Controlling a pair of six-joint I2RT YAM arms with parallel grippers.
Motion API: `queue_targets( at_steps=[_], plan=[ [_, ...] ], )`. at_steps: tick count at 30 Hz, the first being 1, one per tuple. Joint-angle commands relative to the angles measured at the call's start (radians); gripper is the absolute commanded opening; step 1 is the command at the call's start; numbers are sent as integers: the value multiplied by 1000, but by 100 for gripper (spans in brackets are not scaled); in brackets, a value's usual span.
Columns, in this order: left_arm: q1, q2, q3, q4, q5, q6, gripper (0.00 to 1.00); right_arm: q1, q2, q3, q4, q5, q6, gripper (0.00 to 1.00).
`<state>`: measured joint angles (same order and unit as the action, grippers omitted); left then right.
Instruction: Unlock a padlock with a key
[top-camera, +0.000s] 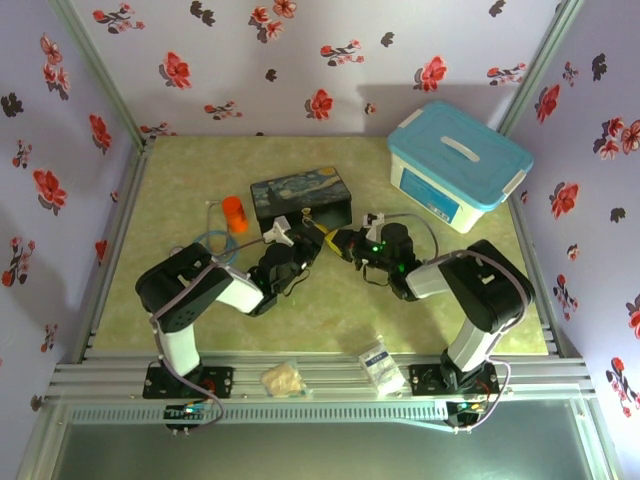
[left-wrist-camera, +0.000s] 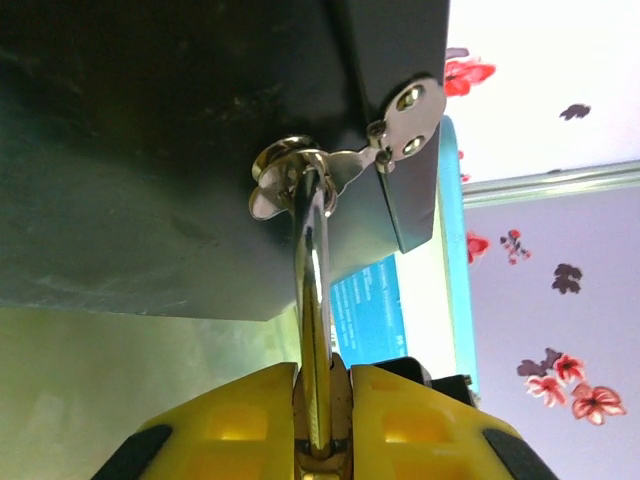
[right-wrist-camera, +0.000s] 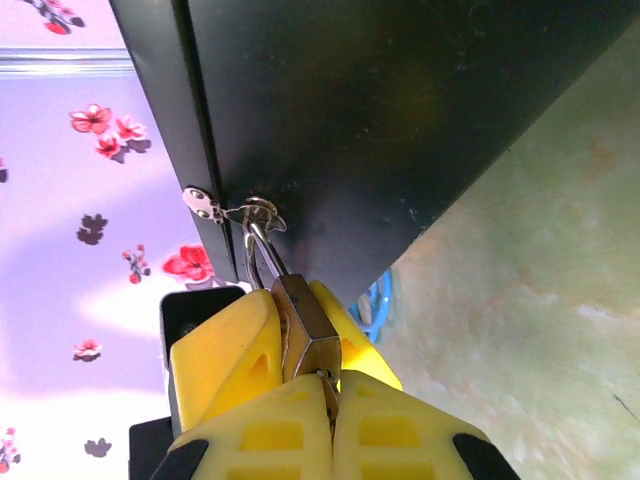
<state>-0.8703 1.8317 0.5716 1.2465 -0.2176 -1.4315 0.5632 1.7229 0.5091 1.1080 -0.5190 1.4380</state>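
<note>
**locknoob:** quick q, where's everything at rn & how do I not botch the turn?

**yam_tinkerer:** padlock hangs off the hasp on the front face of the painted box, at the box's 6 o'clock edge from the top cam. In the R wrist cam the brass body sits at 5 o'clock from the hasp, w/ the shackle threaded through the loop. Left gripper is clamped on the lock, pads squeezing it from both sides. Right gripper is pinched fully together, tips butted against the bottom of the body.

**locknoob:** and the key?

**yam_tinkerer:** can't make it out tbh. Prob buried between the R pads and in the keyway, but that's my guess, not smth I can see.

**locknoob:** so the step is the twist?

**yam_tinkerer:** imo yes. Tips:
- roll the R wrist about the key's own axis, no sideways push. A thin key bends or slips out of the pads fast.
- L arm = counter-torque, so hold it rigid. If the body rotates w/ the key, nothing unlocks.
- don't drag the lock toward 5 o'clock during the turn. That loads the shackle against the hasp and can bind it.
- once it gives, pull the body off along the shackle line.
</note>
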Motion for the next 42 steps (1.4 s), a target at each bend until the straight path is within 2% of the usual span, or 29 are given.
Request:
queue_targets(
  at_steps=[1, 4, 7, 9, 13, 17, 20, 23, 26, 31, 35, 42],
  plan=[
    [-67, 32, 28, 44, 179, 5, 0, 12, 39, 53, 275, -1, 116, 3],
    [-67, 25, 23, 42, 176, 5, 0, 15, 10, 41, 183, 11, 38, 7],
    [-67, 24, 7, 39, 161, 0, 0, 15, -80, 7, -22, 40, -98, 14],
    [-67, 25, -3, 35, 150, -2, 0, 15, -177, 5, -271, 64, -247, 29],
    [-65, 12, -15, -27, 129, 13, 0, 39, -373, 40, -828, 234, -570, 35],
    [-63, 23, -20, -56, 128, 14, 0, 69, -473, 55, -1044, 363, -773, 36],
    [-64, 33, -27, -57, 127, 11, 0, 101, -506, 57, -1086, 400, -906, 36],
    [-65, 32, -39, -60, 127, 8, 0, 178, -541, 32, -1067, 518, -1071, 34],
    [-70, 29, -46, -64, 124, 0, 0, 264, -557, -11, -988, 653, -1221, 36],
    [-76, 23, -40, -75, 125, -3, 0, 357, -489, -39, -863, 754, -1428, 36],
    [-77, 9, -43, -68, 130, -11, 0, 382, -402, -22, -838, 758, -1506, 36],
    [-76, -25, -39, -97, 136, -2, 0, 408, -292, -19, -665, 821, -1552, 35]
  ],
)
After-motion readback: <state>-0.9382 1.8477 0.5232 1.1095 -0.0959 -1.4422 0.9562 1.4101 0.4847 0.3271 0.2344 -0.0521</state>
